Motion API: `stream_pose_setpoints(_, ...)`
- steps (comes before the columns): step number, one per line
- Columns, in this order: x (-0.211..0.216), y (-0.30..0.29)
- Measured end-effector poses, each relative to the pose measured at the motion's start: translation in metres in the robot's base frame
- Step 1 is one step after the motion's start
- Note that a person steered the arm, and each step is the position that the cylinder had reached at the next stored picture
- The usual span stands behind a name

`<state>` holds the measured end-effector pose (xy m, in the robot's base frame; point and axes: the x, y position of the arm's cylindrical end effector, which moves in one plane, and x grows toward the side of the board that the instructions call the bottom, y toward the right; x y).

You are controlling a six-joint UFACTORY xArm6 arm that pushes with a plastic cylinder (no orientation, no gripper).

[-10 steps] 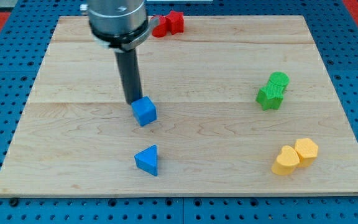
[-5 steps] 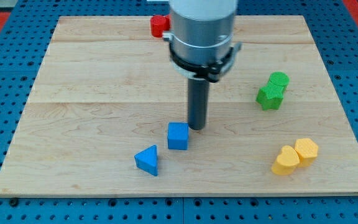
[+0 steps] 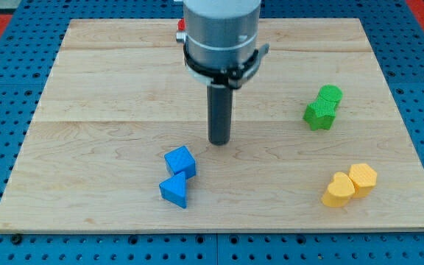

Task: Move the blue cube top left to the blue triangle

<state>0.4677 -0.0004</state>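
Our tip (image 3: 219, 142) holds nothing, resting just far-right of the small blue plastic cube (image 3: 180, 161). The cube touches the blue plastic triangle (image 3: 174, 190) on its far side, slightly right, not far-left.

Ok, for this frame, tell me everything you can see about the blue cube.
The blue cube is a small, solid-blue block of matte, plastic-looking material, sitting on the wooden board turned so a corner faces the camera. It lies just above and slightly to the view's right of the blue triangle, and the two appear to touch. My tip stands apart from it, up and to the view's right, not in contact.
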Motion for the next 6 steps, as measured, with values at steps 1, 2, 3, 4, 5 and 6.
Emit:
stream_pose_setpoints(1, -0.003, -0.026)
stream_pose_setpoints(2, 0.033, -0.036)
stream_pose_setpoints(3, 0.045, -0.053)
stream_pose_setpoints(4, 0.060, -0.043)
stream_pose_setpoints(5, 0.060, -0.035)
stream_pose_setpoints(6, 0.060, -0.035)
